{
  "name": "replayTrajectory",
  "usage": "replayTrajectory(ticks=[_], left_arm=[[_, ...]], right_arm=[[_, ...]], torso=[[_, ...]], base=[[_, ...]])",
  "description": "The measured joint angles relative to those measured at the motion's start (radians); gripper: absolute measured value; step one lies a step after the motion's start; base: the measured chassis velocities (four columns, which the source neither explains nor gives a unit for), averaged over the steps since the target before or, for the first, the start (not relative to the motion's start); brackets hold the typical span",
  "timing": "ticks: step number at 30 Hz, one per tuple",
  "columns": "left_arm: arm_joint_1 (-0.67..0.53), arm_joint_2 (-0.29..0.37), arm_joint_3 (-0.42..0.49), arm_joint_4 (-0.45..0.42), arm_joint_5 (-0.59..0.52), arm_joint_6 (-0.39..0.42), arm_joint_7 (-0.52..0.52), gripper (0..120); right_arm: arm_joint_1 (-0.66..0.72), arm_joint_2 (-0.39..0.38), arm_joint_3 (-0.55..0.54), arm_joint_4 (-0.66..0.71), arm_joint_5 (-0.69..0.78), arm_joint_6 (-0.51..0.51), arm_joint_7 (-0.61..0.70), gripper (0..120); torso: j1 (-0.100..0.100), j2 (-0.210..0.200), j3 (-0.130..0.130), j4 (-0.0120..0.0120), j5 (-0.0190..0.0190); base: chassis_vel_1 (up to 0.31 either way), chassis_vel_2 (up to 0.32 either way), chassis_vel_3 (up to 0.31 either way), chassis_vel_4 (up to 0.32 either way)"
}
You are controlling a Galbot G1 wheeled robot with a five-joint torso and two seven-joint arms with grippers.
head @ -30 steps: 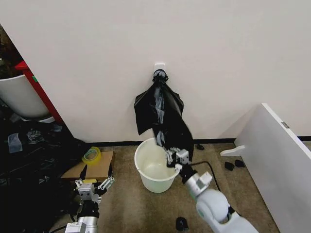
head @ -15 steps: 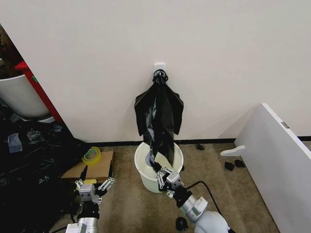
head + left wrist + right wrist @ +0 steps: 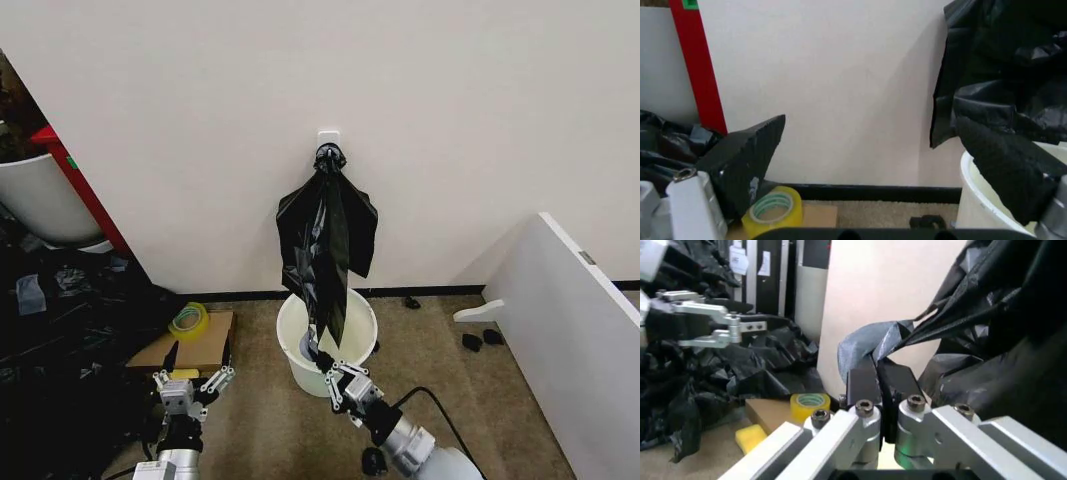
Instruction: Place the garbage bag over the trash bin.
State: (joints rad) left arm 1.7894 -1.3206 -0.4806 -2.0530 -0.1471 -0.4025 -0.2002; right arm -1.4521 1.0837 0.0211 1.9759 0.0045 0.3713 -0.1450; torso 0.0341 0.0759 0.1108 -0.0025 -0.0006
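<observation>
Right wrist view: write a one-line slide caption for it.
Right pincer shut on a fold of the black garbage bag, with yellow tape on the floor beyond.

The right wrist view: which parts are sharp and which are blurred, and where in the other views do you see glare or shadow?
Right wrist view: the right gripper, jaws shut on the garbage bag, looks sharp. Head view: the bag shows glossy streaks and the trash bin is evenly lit. Left wrist view: the near dark finger is blurred.
</observation>
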Motion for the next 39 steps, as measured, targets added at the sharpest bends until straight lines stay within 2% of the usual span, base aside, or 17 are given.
replayTrajectory(ticks=[11,31,34,39], left_arm=[[-0.004,-0.001,0.002,0.000,0.000,0.004,-0.001,100],[-0.009,-0.008,0.002,0.009,-0.002,0.003,-0.002,100],[-0.009,-0.008,0.003,0.009,-0.002,0.003,-0.002,100],[-0.013,-0.006,0.008,0.007,-0.002,0.007,-0.002,100]], right_arm=[[-0.019,-0.007,0.006,0.001,-0.051,0.042,-0.017,0],[0.005,-0.031,0.008,-0.024,-0.057,0.060,-0.052,0],[0.011,-0.026,0.005,-0.025,-0.051,0.052,-0.034,0],[0.038,0.009,0.006,-0.006,-0.006,-0.023,0.056,0]], torso=[[0.000,0.000,0.000,0.0000,0.0000],[0.000,0.000,0.000,0.0000,0.0000],[0.000,0.000,0.000,0.0000,-0.0001],[0.000,0.000,0.000,0.0000,-0.0001]], base=[[0.000,0.000,0.000,0.000],[0.000,0.000,0.000,0.000],[0.000,0.000,0.000,0.000],[0.000,0.000,0.000,0.000]])
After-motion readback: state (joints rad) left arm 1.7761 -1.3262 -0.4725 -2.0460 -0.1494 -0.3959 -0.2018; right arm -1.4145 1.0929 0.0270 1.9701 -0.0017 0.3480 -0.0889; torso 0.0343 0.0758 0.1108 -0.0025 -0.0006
